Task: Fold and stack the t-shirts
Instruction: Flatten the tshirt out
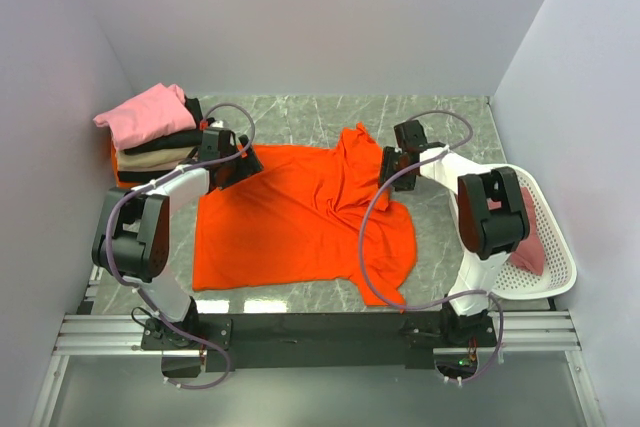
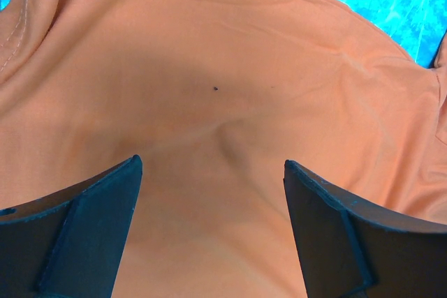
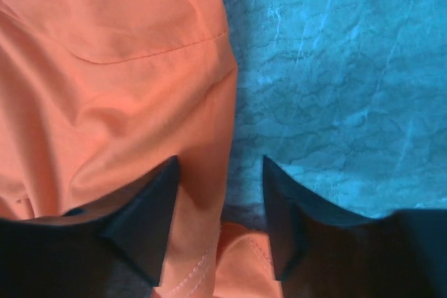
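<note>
A large bright orange t-shirt (image 1: pixel 300 217) lies spread and wrinkled on the marble table. My left gripper (image 1: pixel 237 163) is at the shirt's far left corner. In the left wrist view its jaws stand wide open (image 2: pixel 213 165) just above the orange cloth (image 2: pixel 223 75), holding nothing. My right gripper (image 1: pixel 395 169) is at the shirt's right edge by a sleeve. In the right wrist view it is open (image 3: pixel 220 165) and straddles the hemmed edge of the orange cloth (image 3: pixel 112 68), one finger over cloth and one over bare table. Folded shirts, pink (image 1: pixel 148 114) on top, are stacked at the back left.
The stack also holds black and beige layers (image 1: pixel 160 152). A white lattice basket (image 1: pixel 560 282) stands at the right edge with a dusty rose shirt (image 1: pixel 530 242) in it. Grey walls close the table's left, back and right sides.
</note>
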Controlling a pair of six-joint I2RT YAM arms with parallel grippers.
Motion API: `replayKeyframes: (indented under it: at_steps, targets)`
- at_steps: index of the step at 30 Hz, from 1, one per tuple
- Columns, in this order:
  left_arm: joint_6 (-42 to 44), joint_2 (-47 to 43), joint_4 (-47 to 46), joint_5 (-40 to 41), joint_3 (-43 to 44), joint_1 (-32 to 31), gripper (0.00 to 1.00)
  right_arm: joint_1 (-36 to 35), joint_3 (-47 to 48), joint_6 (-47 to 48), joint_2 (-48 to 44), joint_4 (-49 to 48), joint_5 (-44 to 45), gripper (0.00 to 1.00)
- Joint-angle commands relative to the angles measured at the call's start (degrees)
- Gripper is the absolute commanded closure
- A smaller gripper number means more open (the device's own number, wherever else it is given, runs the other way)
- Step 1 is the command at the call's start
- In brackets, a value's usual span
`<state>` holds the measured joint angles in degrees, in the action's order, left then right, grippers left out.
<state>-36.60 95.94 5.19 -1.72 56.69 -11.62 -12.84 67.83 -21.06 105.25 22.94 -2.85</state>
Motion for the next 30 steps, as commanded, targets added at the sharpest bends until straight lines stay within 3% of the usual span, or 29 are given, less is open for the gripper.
replayKeyframes:
  at_steps: [1,5,6,9,10,25,29,30]
  targets:
    - [1.4,-2.0,-0.5,-1.0,-0.1,-0.2,0.12,0.5,0.5,-0.1,0.6,-2.5,-0.8,0.45]
    - [1.4,-1.7,-0.6,-1.3,0.0,-0.2,0.12,0.5,2.5,0.1,2.5,-1.2,0.0,0.63]
    - [1.4,-1.5,-0.6,-1.6,0.2,-0.2,0.12,0.5,3.0,0.4,2.8,-0.6,0.5,0.75]
    - [1.4,-0.8,-0.7,-2.0,0.6,-0.2,0.12,0.6,6.0,0.8,3.8,1.7,3.6,0.98]
    - [1.5,-0.6,-0.8,-2.1,0.9,-0.3,0.12,0.6,8.0,1.4,4.3,2.2,4.5,1.0]
    - [2.1,5.6,-3.3,-4.8,6.9,-5.1,0.12,2.8,37.6,6.0,21.2,16.2,13.7,1.0]
    - [1.9,5.9,-3.4,-4.8,9.0,-5.9,0.12,3.2,36.8,6.5,19.2,15.9,14.7,0.57]
    - [1.9,5.1,-3.3,-4.4,9.1,-6.0,0.12,3.2,35.8,6.6,18.1,15.0,15.1,0.54]
